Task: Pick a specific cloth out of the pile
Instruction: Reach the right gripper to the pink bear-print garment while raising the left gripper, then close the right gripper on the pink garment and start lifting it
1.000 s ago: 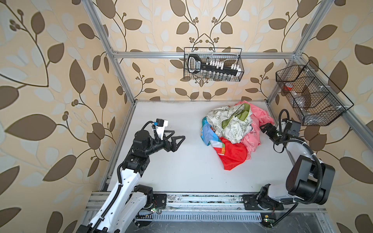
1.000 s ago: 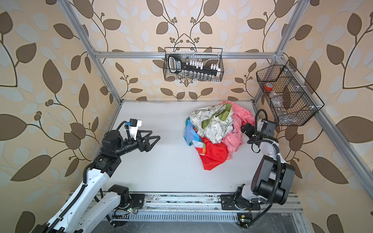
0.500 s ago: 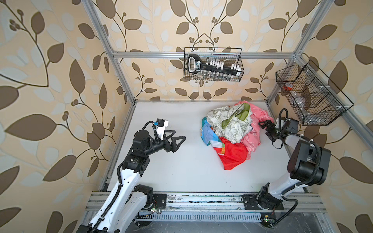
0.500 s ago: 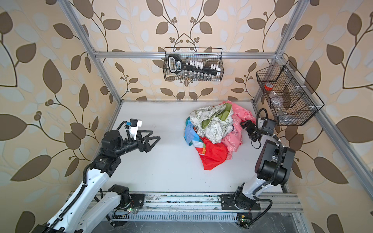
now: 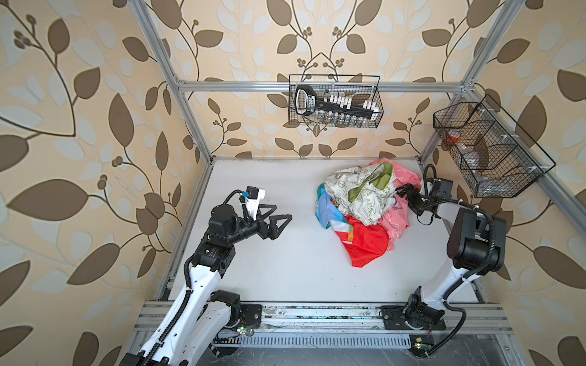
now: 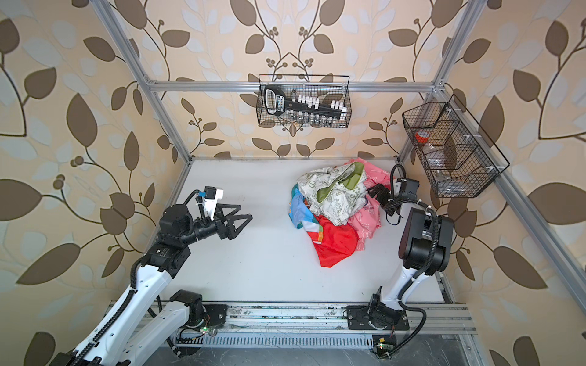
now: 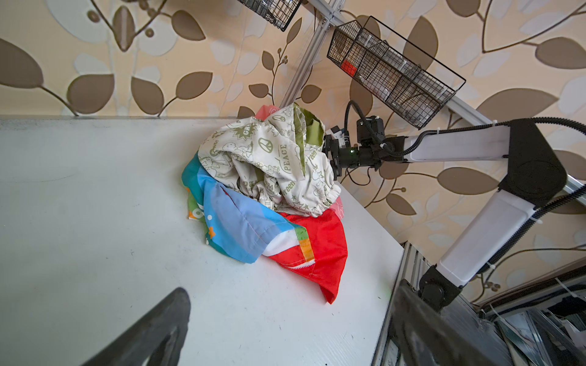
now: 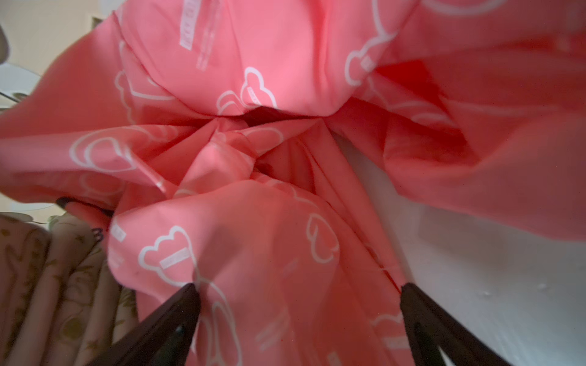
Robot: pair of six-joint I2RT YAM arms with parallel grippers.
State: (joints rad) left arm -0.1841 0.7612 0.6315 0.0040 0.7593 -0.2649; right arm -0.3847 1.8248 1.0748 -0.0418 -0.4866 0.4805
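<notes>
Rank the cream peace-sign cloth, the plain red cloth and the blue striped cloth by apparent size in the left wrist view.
1. cream peace-sign cloth
2. Unsure: plain red cloth and blue striped cloth look alike; both are partly buried.
</notes>
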